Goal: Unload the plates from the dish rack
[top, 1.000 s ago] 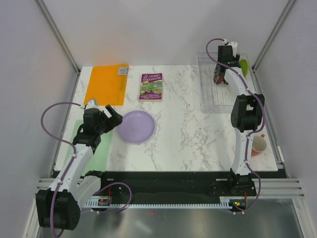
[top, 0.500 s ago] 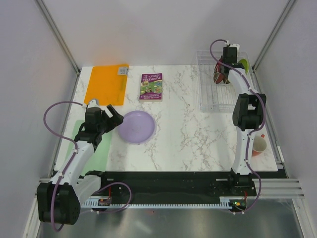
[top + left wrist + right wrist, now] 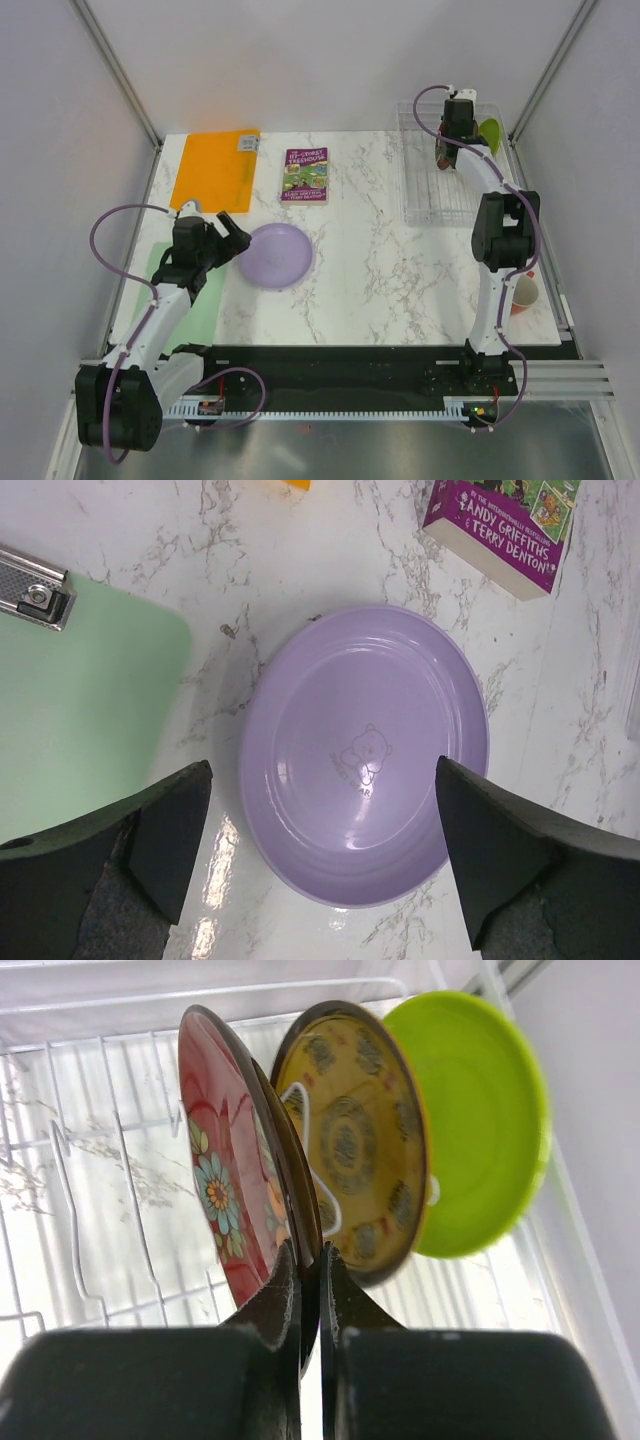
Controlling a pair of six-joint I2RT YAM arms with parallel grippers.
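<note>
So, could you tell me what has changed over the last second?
The right gripper closed its jaws onto the rim of the red plate in the rack, its arm shifting only slightly. The left gripper stayed open over the lavender plate; nothing else moved.

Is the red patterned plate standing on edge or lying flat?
On edge: the red patterned plate stands in the dish rack, right end effector shut on its rim.
</note>
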